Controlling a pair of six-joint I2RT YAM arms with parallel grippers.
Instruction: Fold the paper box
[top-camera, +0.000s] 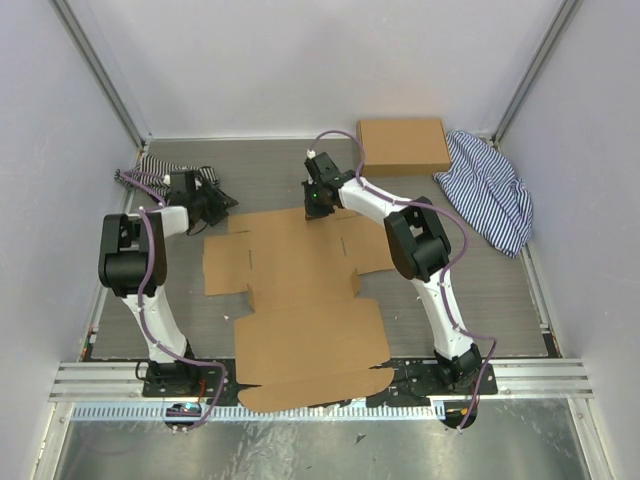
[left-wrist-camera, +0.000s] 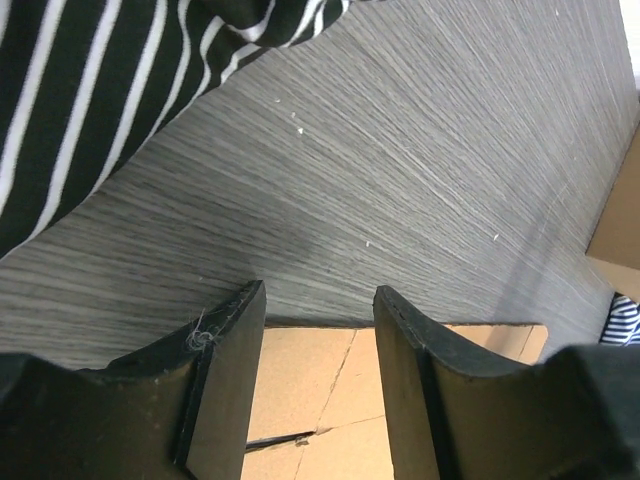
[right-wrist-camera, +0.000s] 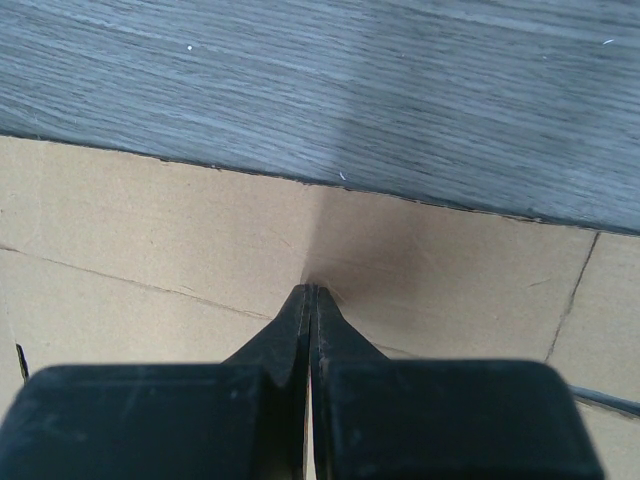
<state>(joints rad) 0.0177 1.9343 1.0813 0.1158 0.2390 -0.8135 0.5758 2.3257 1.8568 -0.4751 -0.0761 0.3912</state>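
The paper box lies flat and unfolded on the grey table, a brown die-cut sheet with flaps, slits and creases. My left gripper hovers at its far left corner. In the left wrist view the gripper is open, and a corner flap of the box shows below, between the fingers, with nothing gripped. My right gripper is at the box's far edge. In the right wrist view it is shut, tips down on the cardboard close to that edge.
A neat brown cardboard box sits at the back right, with a blue striped cloth beside it. A dark striped cloth lies at the back left, just behind my left gripper. White walls enclose the table.
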